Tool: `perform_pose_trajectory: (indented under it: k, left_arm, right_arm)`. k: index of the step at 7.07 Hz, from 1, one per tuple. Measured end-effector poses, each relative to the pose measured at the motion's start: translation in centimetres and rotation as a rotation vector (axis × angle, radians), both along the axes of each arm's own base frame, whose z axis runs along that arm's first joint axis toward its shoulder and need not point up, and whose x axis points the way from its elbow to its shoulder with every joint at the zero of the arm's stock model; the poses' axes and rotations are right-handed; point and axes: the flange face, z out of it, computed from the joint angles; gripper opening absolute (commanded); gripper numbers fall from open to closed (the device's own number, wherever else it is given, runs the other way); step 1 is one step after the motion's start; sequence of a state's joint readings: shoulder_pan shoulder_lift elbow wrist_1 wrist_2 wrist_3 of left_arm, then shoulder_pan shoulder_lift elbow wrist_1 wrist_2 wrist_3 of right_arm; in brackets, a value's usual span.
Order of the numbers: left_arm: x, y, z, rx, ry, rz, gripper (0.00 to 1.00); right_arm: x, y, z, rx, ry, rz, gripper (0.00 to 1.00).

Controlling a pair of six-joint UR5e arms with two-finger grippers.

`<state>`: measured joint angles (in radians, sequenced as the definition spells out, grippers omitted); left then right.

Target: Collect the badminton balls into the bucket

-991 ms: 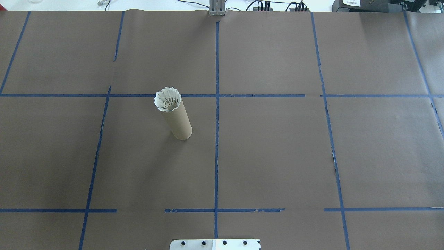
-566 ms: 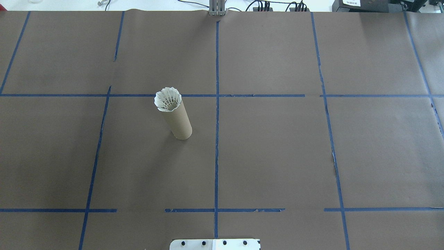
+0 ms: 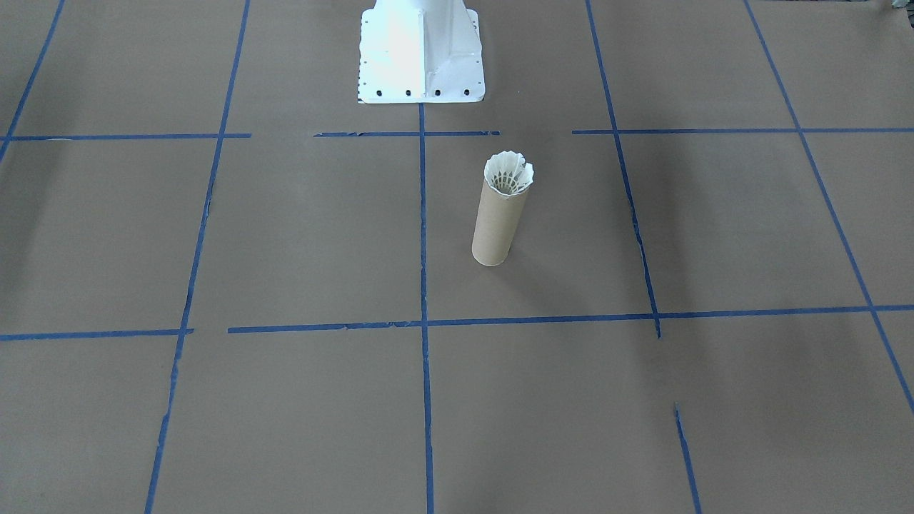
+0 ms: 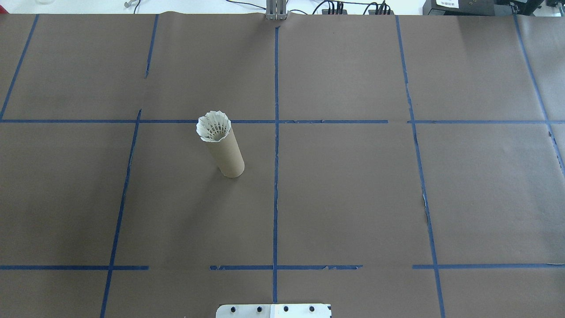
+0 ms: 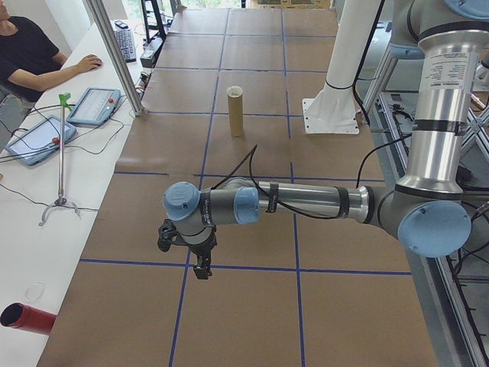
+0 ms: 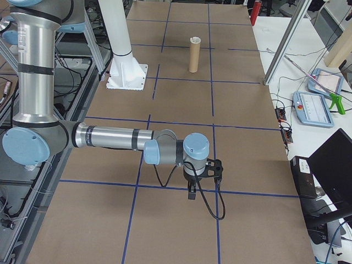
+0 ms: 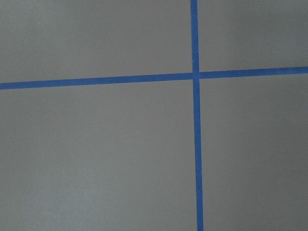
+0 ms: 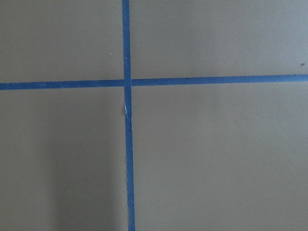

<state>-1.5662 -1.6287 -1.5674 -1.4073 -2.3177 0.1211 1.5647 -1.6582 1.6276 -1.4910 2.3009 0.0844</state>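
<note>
Brown table; white feathered shuttlecock crowns cardboard tube.

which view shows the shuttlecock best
The overhead exterior view: the shuttlecock sits feathers-up in the mouth of the tube, and you look straight into its skirt. The front-facing view shows it smaller and more side-on. Both side views show only a pale speck at the tube's top. The wrist cameras see only taped paper.
</note>
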Motion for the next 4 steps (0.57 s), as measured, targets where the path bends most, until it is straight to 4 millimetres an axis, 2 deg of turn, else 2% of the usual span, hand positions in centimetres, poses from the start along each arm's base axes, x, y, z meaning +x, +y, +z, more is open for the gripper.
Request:
perform_pose_trajectory:
  k: [4]
  left_arm:
    - [0.00,-0.19,-0.33,0.000,-0.001,-0.008,1.00]
  right_arm:
    - [0.00,0.00,0.00,0.000,0.000,0.000,1.00]
